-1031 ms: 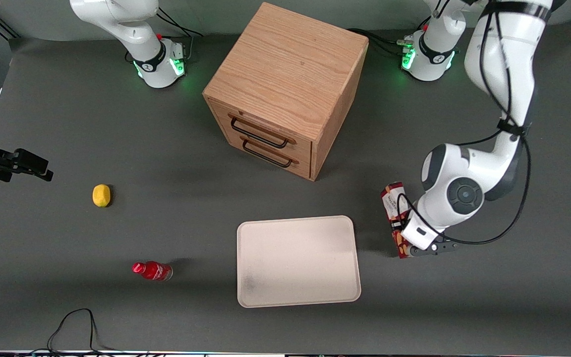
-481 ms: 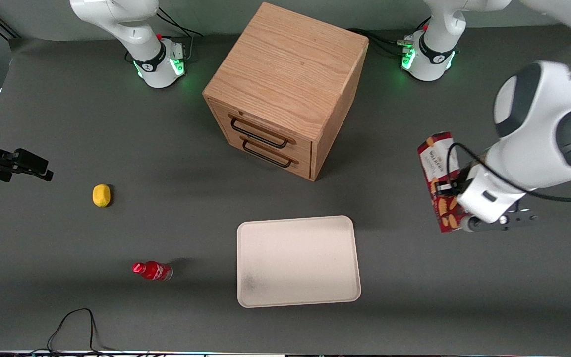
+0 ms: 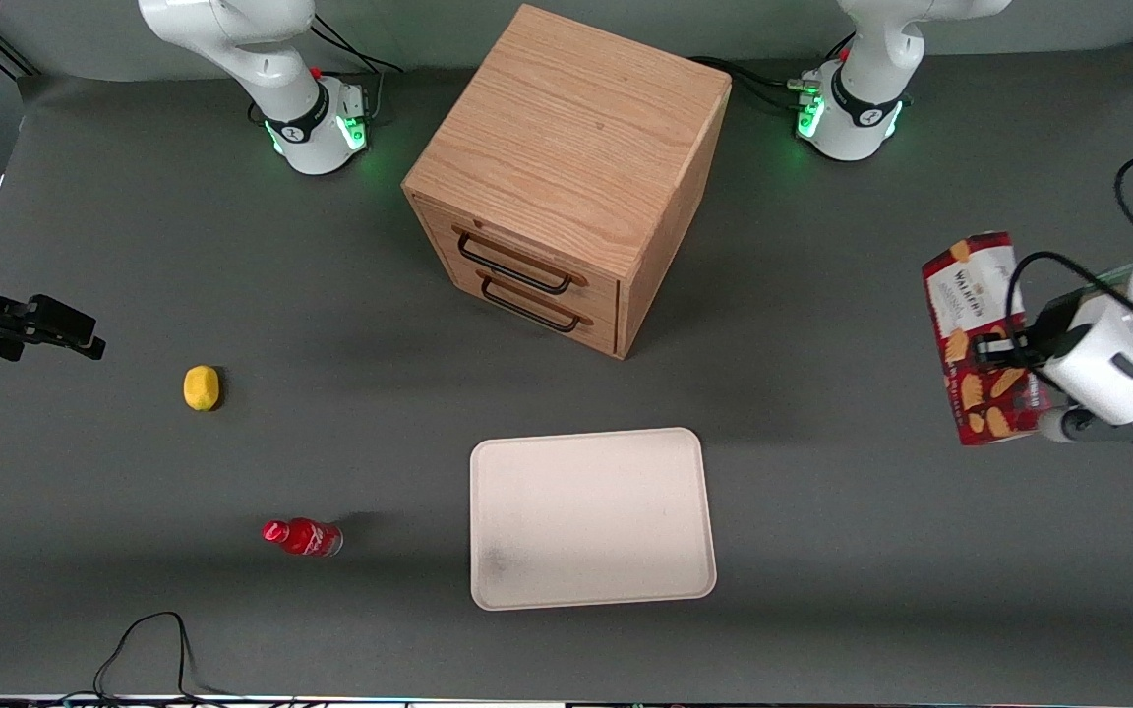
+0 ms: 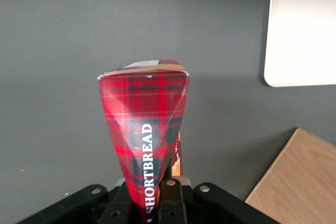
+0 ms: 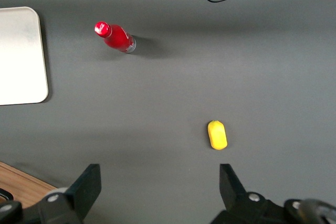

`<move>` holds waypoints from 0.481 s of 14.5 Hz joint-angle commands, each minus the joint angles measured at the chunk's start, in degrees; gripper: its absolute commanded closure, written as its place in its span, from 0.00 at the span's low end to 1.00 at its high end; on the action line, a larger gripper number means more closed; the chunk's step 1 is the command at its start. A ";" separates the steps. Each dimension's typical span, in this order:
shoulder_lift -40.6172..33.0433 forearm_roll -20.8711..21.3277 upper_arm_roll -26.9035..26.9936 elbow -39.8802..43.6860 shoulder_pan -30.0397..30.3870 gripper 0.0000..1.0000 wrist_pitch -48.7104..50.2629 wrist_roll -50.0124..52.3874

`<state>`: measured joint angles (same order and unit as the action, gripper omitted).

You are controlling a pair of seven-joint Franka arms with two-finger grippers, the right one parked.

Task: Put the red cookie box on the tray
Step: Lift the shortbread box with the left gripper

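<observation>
The gripper (image 3: 1014, 356) is clamped on the red cookie box (image 3: 982, 334), holding it in the air above the table (image 3: 822, 551) toward the working arm's end (tartan side and the word SHORTBREAD face the wrist camera). The box (image 4: 145, 129) is well apart from the tray (image 3: 591, 516), which lies flat nearer the front camera than the wooden cabinet (image 3: 566, 167).

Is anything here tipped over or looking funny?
The red cookie box is up in the air, tilted, shut in the hand toward the working arm's end, well away from the tray. The small red bottle lies on its side.
</observation>
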<state>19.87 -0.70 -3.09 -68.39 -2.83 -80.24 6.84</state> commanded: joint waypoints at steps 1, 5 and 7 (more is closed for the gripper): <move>-2.29 -1.57 -0.34 -0.08 0.37 1.00 1.76 -1.22; 2.07 -2.37 -0.78 3.94 -2.78 1.00 -1.75 2.11; 6.73 -2.37 -0.95 9.30 -4.37 1.00 -2.90 3.09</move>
<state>20.72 -2.64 -4.24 -66.99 -4.96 -83.03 7.90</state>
